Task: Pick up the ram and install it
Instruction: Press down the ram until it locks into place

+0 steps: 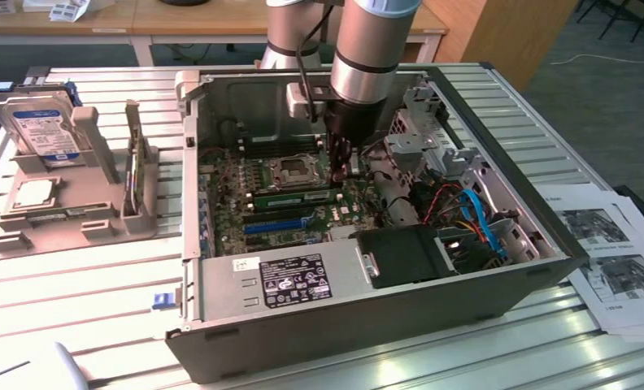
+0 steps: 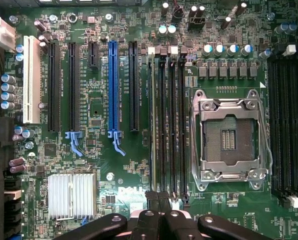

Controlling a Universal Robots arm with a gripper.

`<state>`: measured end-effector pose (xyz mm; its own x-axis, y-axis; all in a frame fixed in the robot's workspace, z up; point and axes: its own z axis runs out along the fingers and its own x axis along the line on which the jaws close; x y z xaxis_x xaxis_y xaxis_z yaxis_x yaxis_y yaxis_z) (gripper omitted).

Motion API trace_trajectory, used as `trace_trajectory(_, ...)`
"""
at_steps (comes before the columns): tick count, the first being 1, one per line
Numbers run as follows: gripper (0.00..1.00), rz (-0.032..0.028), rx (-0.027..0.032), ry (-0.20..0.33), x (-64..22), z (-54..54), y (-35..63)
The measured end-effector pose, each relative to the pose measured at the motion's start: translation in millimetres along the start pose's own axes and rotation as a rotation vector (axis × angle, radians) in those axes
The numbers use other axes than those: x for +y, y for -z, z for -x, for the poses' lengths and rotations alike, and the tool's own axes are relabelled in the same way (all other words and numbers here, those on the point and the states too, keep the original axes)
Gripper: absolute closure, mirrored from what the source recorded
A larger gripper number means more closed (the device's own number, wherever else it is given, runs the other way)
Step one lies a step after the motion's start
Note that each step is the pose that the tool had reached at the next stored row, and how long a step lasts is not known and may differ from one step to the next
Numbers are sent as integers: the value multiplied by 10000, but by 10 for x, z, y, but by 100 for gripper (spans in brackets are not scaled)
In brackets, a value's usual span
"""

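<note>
Inside the open computer case (image 1: 333,301), much is hiding from us: the arm (image 1: 371,49) is blocking the motherboard (image 1: 267,199) area behind it in the exterior view, and the hand (image 1: 341,158) is reaching down into shadow beside the processor socket (image 1: 296,169), so its tips are hard to make out there. In the wrist view the hand (image 2: 161,200) is showing its dark fingers (image 2: 152,199) pressed together with no gap between them and nothing held, hovering just past the end of the black memory slots (image 2: 171,125). The ram (image 1: 297,197) is lying seated in the bank of slots as a long green stick, near the hand's tips toward the exterior view's left; from the wrist we are seeing it edge-on as a thin pale strip (image 2: 152,120) in the slot farthest from the socket (image 2: 228,140). Whether its latches are fully closed, we cannot tell. The blue expansion slot (image 2: 113,90) is standing apart from the bank, empty.
</note>
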<state>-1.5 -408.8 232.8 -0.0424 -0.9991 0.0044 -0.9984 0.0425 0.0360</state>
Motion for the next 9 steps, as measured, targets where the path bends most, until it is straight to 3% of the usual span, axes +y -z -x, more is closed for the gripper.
trace_trajectory(9,90,0,2,0,-1,0,-36)
